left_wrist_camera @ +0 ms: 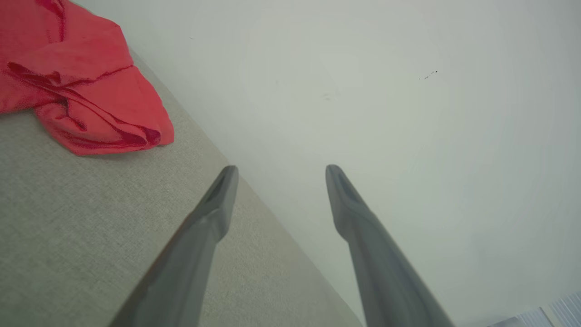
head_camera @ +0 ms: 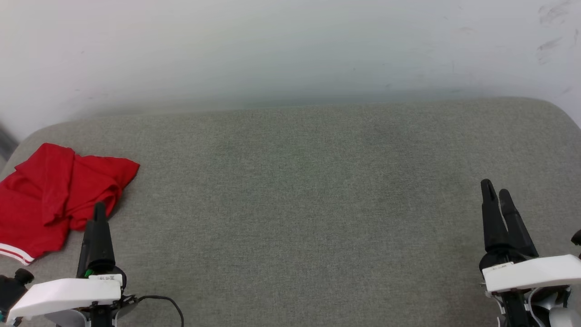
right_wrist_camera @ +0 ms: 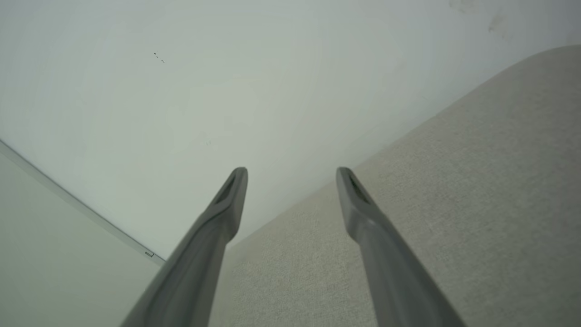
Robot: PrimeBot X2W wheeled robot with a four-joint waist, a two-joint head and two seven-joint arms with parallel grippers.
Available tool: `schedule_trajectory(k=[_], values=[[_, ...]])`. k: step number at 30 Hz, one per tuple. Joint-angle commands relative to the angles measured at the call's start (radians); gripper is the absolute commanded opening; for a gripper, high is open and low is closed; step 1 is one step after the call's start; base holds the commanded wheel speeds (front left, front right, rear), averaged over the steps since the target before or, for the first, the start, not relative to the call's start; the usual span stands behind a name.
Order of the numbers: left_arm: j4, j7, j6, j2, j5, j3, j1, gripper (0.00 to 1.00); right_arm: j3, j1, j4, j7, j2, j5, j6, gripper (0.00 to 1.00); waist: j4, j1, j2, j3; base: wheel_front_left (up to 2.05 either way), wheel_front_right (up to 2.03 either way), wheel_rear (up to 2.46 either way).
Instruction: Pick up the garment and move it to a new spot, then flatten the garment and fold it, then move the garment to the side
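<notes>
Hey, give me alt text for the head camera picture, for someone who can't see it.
A crumpled red garment with white-striped trim lies at the left edge of a grey fabric surface against a white wall. The left gripper sits beside it at lower left, the right gripper at lower right, both empty.

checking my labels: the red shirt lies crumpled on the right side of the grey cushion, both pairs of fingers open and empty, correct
Not quite. The head view shows the red shirt crumpled on the left side of the grey cushion. The left fingers and right fingers are open and empty.
</notes>
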Motion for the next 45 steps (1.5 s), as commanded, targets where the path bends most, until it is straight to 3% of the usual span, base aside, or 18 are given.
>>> schedule_trajectory(k=[1, 13, 18, 22, 34, 41, 45], values=[[-0.029, -0.009, 0.007, 0.004, 0.034, -0.004, -0.008, 1.00, 0.007, -0.024, -0.030, -0.010, -0.001, -0.045, 0.000, 1.00, 0.000, 0.0000, 0.0000, 0.001, 0.00, 0.00, 0.00], [-0.143, -0.047, 0.104, 0.005, 0.374, -0.164, 0.034, 1.00, 0.056, -0.008, -0.073, -0.048, -0.001, -0.326, 0.000, 1.00, -0.003, 0.0000, 0.0000, 0.004, 0.00, 0.00, 0.00], [-0.155, -0.062, 0.105, 0.010, 0.475, -0.227, 0.049, 1.00, 0.067, 0.002, -0.076, -0.063, -0.001, -0.412, 0.000, 1.00, -0.002, 0.0000, 0.0000, 0.003, 0.00, 0.00, 0.00], [-0.158, -0.073, 0.110, 0.029, 0.530, -0.264, 0.054, 1.00, 0.073, 0.011, -0.072, -0.074, -0.001, -0.468, 0.000, 1.00, -0.003, 0.0000, 0.0000, 0.003, 0.00, 0.00, 0.00], [-0.143, -0.104, 0.205, 0.077, 0.654, -0.372, 0.062, 1.00, 0.079, 0.023, -0.055, -0.106, -0.001, -0.626, 0.000, 1.00, -0.006, 0.0000, 0.0000, 0.013, 0.00, 0.00, 0.00], [-0.131, -0.120, 0.192, 0.089, 0.721, -0.391, 0.058, 1.00, 0.072, 0.025, -0.060, -0.123, -0.001, -0.709, 0.000, 1.00, -0.008, 0.0000, 0.0000, 0.019, 0.00, 0.00, 0.00], [-0.121, -0.130, 0.218, 0.105, 0.781, -0.426, 0.054, 1.00, 0.079, 0.022, -0.067, -0.132, -0.001, -0.742, 0.000, 1.00, -0.009, 0.0000, 0.0000, 0.021, 0.00, 0.00, 0.00]])
